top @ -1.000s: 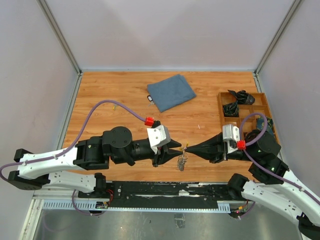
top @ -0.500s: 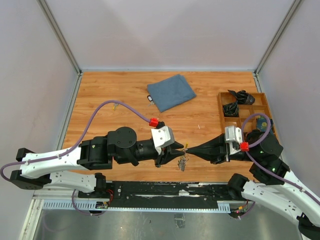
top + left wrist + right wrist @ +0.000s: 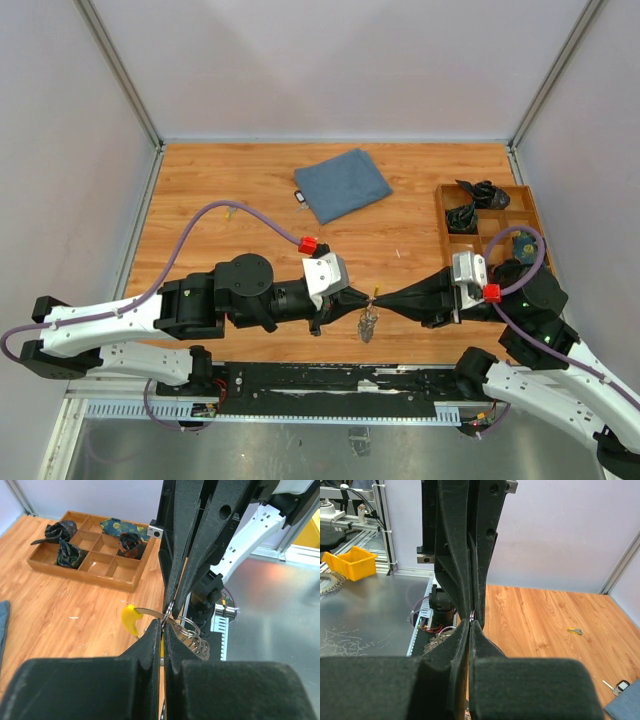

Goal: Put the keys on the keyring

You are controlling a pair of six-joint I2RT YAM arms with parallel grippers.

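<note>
Seeing only part of the keyring (image 3: 193, 632) on the left wrist; cut off behind the right gripper (image 3: 168, 611) above and the left gripper (image 3: 162, 630) below. Can't tell what either pinch actually bites, ring or key blade; buried between the closed tips. From the right wrist, just a sliver of ring at the tips, with the keys (image 3: 438, 639) half hidden behind own finger. From the top, too small to split ring from keys or count them. Losing the blue cloth (image 3: 626, 707) at the frame corner, the tray (image 3: 518, 198) partly covered at its near end. Can't identify the yellow speck (image 3: 575, 630).
</note>
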